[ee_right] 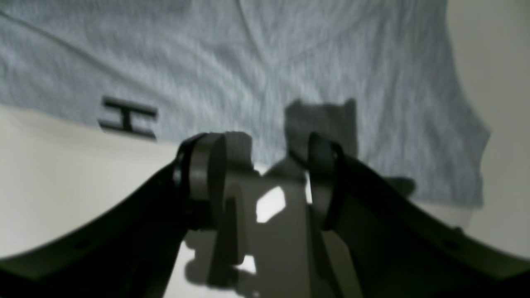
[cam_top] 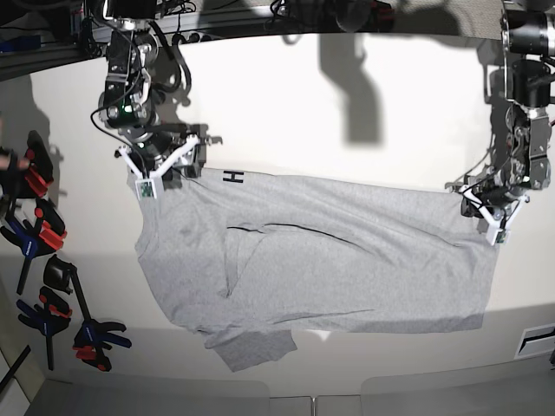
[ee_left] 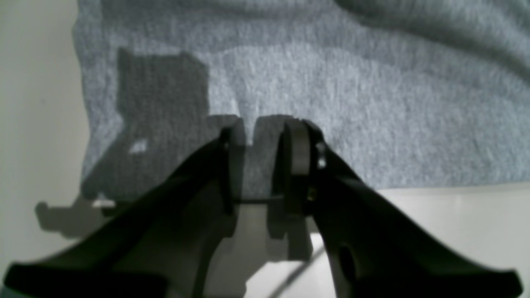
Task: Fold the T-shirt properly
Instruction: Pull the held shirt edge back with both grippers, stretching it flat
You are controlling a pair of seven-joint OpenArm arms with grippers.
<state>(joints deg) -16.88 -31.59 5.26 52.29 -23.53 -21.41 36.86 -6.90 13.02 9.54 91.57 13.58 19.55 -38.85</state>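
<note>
The T-shirt (cam_top: pixel 347 260) lies spread on the white table, light heather-grey, with a fold crease across its middle and a flap hanging toward the front edge. A black letter H (cam_top: pixel 232 178) shows at its far edge. My right gripper (cam_top: pixel 171 173) stands at the shirt's far left corner. In the right wrist view that gripper (ee_right: pixel 267 142) is open wide over the shirt (ee_right: pixel 248 62) edge, beside the H (ee_right: pixel 128 118). My left gripper (cam_top: pixel 490 221) is at the shirt's right edge. Seen from the left wrist, that gripper (ee_left: pixel 267 124) has a narrow gap, its tips over the cloth (ee_left: pixel 331 82).
Several orange-and-blue spring clamps (cam_top: pixel 35 234) lie along the left side, with one more (cam_top: pixel 91 336) nearer the front. Bare white tabletop (cam_top: pixel 347 104) stretches behind the shirt. Cables and frame parts run along the back edge.
</note>
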